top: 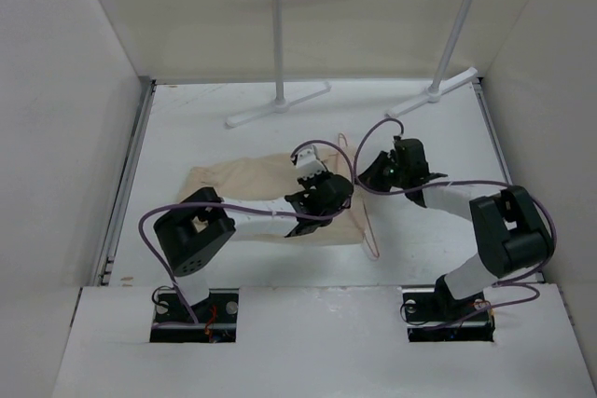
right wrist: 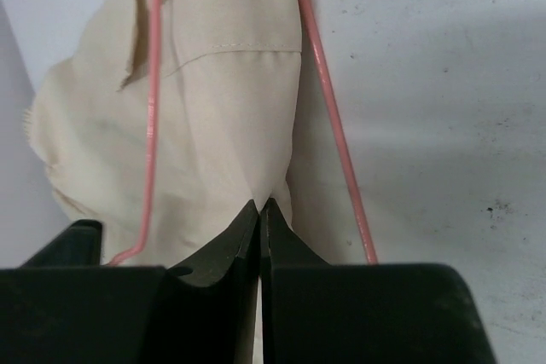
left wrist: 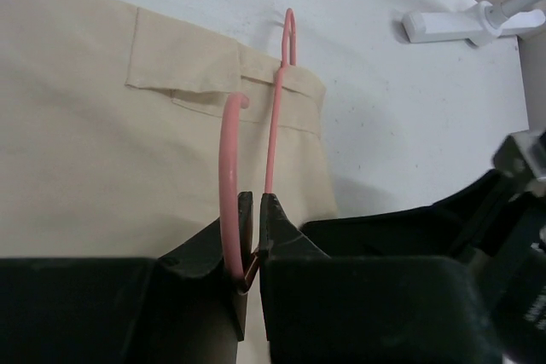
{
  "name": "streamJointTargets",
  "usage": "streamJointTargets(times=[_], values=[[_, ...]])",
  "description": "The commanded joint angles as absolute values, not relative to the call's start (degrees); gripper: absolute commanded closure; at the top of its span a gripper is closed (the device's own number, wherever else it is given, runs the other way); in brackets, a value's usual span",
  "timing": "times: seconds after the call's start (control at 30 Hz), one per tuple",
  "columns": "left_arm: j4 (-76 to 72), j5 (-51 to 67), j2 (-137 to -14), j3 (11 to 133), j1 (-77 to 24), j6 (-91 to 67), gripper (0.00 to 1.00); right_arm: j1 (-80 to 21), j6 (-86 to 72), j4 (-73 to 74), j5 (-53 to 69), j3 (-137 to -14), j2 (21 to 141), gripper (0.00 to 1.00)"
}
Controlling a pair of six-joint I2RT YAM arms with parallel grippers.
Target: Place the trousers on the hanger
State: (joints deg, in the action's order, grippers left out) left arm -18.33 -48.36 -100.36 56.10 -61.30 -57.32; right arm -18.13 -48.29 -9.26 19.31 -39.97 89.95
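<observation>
Clamping the hanger (unclear from above), left gripper overlies trousers.

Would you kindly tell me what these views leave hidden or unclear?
Top external: the left arm covers much of the trousers; the hanger is too thin to trace.
Left wrist: the left gripper, shut on the hanger, hides the wire below.
Right wrist: the right gripper, shut on the trousers, hides the cloth beneath; the hanger runs off the top edge.

white table w/ trousers, rack feet
</observation>
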Motion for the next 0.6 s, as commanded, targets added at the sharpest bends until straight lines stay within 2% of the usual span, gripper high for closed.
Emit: streamJointTargets(times=[0.0, 0.3, 0.57], values=[[-13.2, -46.0, -98.5, 51.7, -60.6, -54.0, 1.00, -15.9, -50.6, -12.5, 20.3, -40.3, 85.3, 0.93], [-14.7, -42.3, -91.7, 42.9, -57.5, -47.1, 1.00, -12.1, -49.6, -6.9, 19.5, -43.3, 85.4, 0.93], [-9.8, -42.4, -76.0, 37.5, -53.0, -37.5, 1.00, -8.0, -48.1, -4.4, 16.4, -43.4, 86.0, 0.93]])
